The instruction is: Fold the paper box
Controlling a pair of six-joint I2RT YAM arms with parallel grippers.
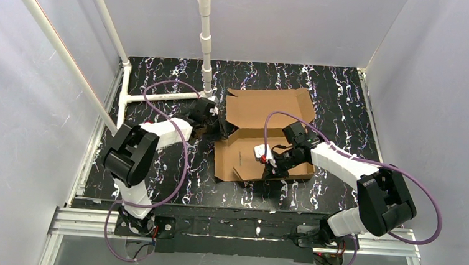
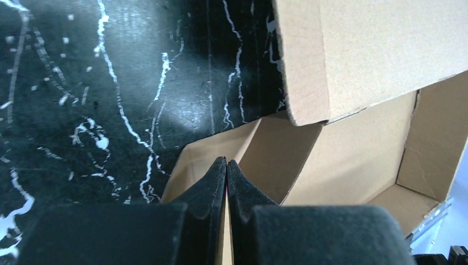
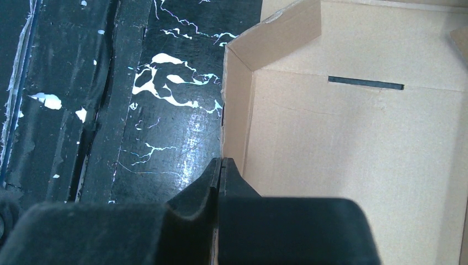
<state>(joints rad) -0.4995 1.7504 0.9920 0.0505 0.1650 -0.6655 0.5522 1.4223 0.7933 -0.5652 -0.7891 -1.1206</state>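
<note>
The paper box (image 1: 270, 110) is brown cardboard, partly formed in the middle of the black marbled table, with its lid panel tilted up at the back. My left gripper (image 1: 221, 128) is shut on the box's left side wall; the left wrist view shows its tips (image 2: 227, 163) pinching the thin cardboard edge, with the box (image 2: 386, 55) opening beyond. My right gripper (image 1: 270, 170) is shut on the box's near wall. In the right wrist view its tips (image 3: 222, 161) clamp that upright wall, beside the box floor (image 3: 359, 154) with a dark slit.
A white pipe frame (image 1: 206, 37) stands at the back, with a cross pipe (image 1: 160, 96) just left of the left gripper. Grey walls enclose the table on three sides. An aluminium rail (image 1: 231, 229) runs along the near edge by the arm bases.
</note>
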